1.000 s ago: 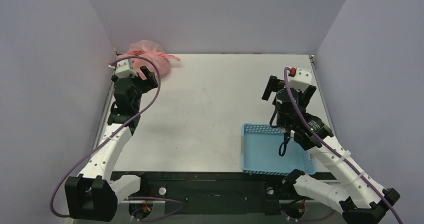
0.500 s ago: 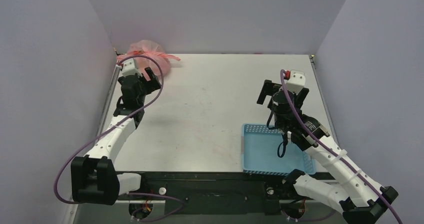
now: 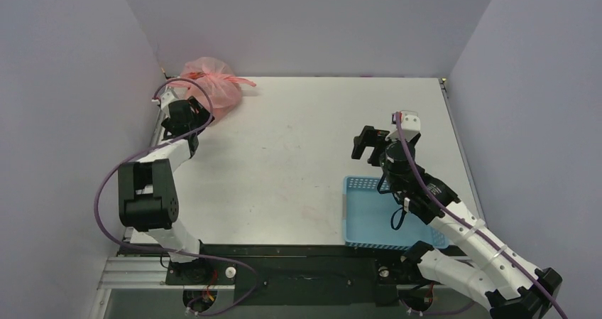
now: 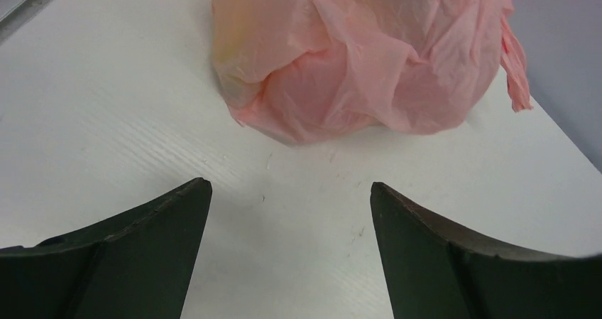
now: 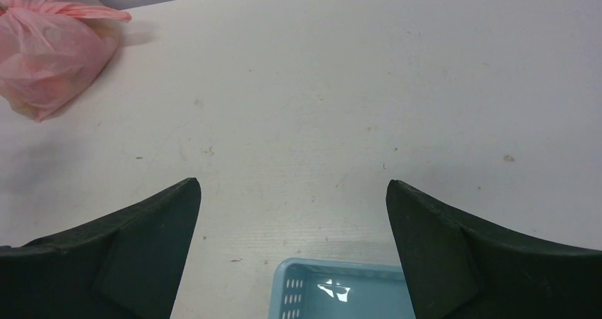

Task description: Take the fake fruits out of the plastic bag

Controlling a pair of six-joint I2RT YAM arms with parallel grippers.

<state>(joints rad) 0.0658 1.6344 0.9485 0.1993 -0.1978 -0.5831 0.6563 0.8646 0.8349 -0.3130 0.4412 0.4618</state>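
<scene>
Left end effector (image 4: 289, 184) agape near plastic bag (image 4: 362, 56), gap clear wrist-view only

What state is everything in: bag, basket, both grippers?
plastic bag: bulging, top bunched, touched by neither gripper.
blue basket: upright, nothing seen in its visible part.
left gripper: jaws open, empty, just short of the bag.
right gripper: jaws open, empty, beyond the basket's far edge.

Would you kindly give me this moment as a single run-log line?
left gripper: open, empty, facing plastic bag, not touching | right gripper: open, empty, near blue basket | fruit: none seen outside bag
</scene>
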